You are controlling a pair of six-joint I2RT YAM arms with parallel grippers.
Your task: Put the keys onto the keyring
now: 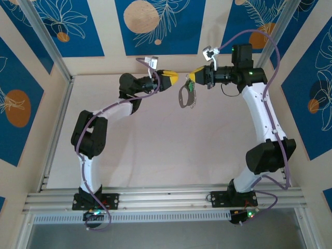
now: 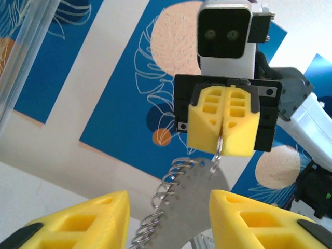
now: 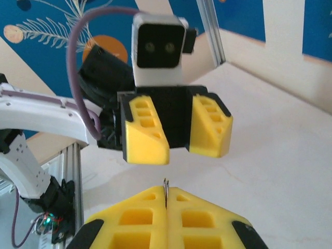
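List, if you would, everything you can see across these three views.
keyring: one, grey loop with silvery rings, hanging from the right gripper.
key: one, green head, at the keyring's top.
table: one, pale beige, under both arms.
wall panels: several, blue with orange circles, around the table.
left gripper: one, yellow fingers, open, facing the keyring.
right gripper: one, yellow fingers, shut on the keyring.
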